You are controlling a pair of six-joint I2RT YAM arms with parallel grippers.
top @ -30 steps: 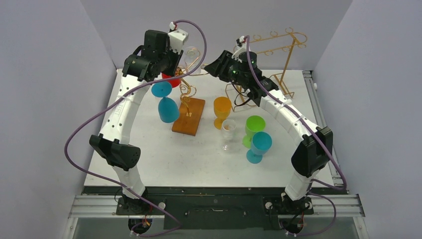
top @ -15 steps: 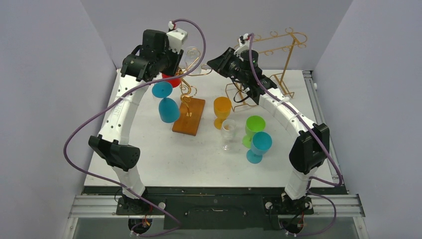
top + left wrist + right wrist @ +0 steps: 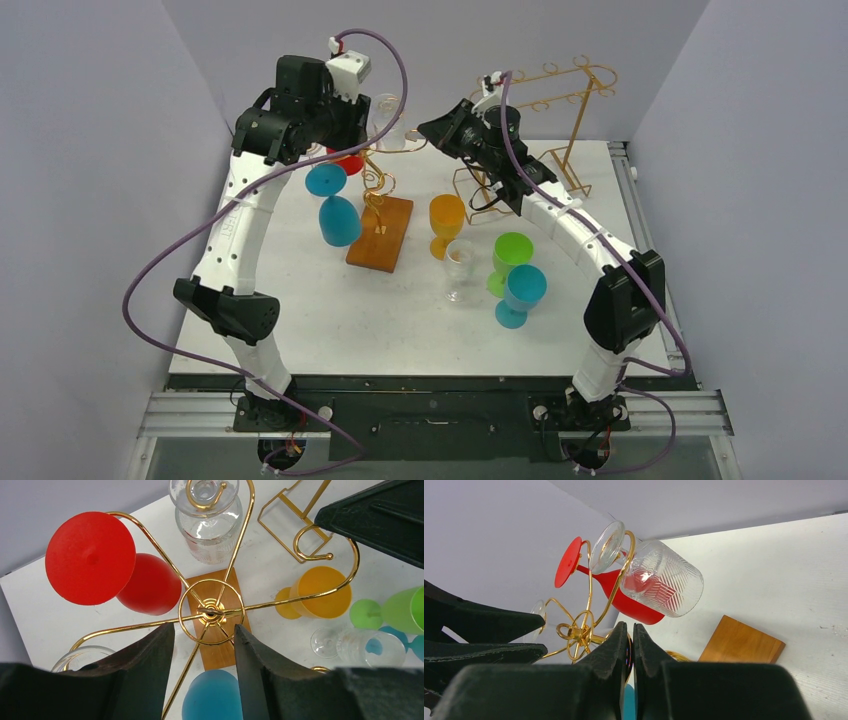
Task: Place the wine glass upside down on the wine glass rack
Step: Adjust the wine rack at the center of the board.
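Table front (image 3: 330, 320): I see four glasses upright on the right half. The teal glass (image 3: 522, 290) is nearest, the green glass (image 3: 512, 250) is just behind it, the clear stemmed glass (image 3: 459, 265) is to their left, and the orange glass (image 3: 446, 218) is behind that.
Wine glass rack (image 3: 385, 240): its wooden base lies left of the orange glass. The gold stem rises from the base, with curled arms spreading from a centre ring.
Blue glass (image 3: 338, 218): hangs bowl-down on the near-left arm of the rack.
Red glass (image 3: 349, 162): hangs bowl-down on the far-left arm.
Left gripper (image 3: 204, 630): released. I see the fingers spread, hovering above the centre ring, with nothing between them.
Right gripper (image 3: 629, 630): clenched. I see the fingers pressed together just right of the rack top, holding the gold curled end of the rack's right arm.
Wine glass (image 3: 661, 585): clear and ribbed, hanging upside down on the far arm. Its stem passes through the gold curl, with the foot above and the bowl below. I see neither gripper touching it.
Tall gold frame rack (image 3: 577, 128): stands at the far right, behind the right arm.
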